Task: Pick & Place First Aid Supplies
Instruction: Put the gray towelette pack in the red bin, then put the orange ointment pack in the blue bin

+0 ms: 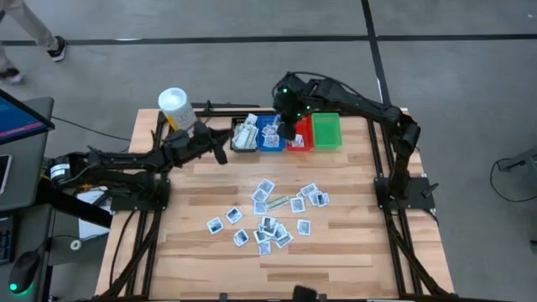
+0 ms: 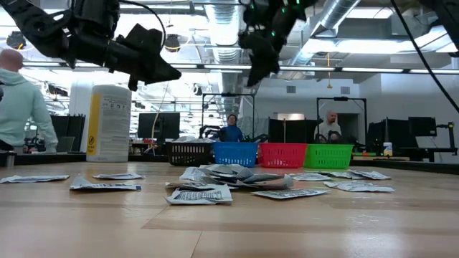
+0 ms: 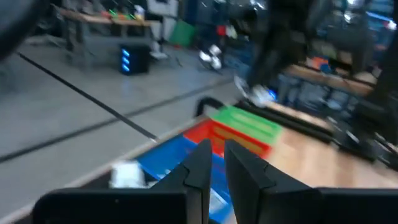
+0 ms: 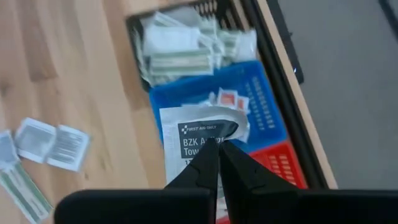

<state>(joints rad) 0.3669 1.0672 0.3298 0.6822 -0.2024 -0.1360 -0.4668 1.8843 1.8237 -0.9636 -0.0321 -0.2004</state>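
The first aid supplies are small white packets; many lie loose [image 1: 268, 216] in the middle of the wooden table, and others fill the black bin [image 1: 244, 134] and blue bin [image 1: 270, 132]. My right gripper [image 4: 217, 148] is raised over the blue bin [image 4: 249, 93] and shut on one white printed packet [image 4: 196, 127]. My left gripper [image 1: 221, 153] hovers level, just left of the black bin. Its fingers [image 3: 202, 165] stand a narrow gap apart with nothing between them. My right gripper pinches the white packet between its two fingertips, close to the printed patch [image 4: 208, 138]. The fingers slant down from above. The packet is lifted clear over the blue bin, and its far edge [image 4: 239, 118] curls up. The fingers hide the exact spot.
A red bin [image 1: 299, 138] and a green bin [image 1: 326, 131] continue the row at the table's far edge. A white tub with a yellow label [image 1: 174, 107] stands at the far left corner. People show in the room behind [image 2: 231, 129].
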